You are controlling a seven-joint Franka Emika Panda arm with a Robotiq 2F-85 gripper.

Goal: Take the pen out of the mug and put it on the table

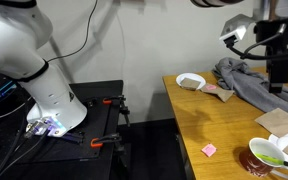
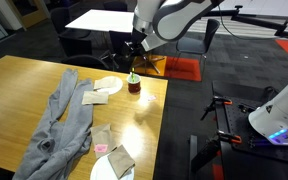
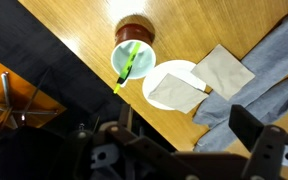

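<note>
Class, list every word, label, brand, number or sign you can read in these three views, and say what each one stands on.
None: no text can be read in any view.
The mug, pen, plates and cloth show no print.
Any label on the robot base is too small to tell.
</note>
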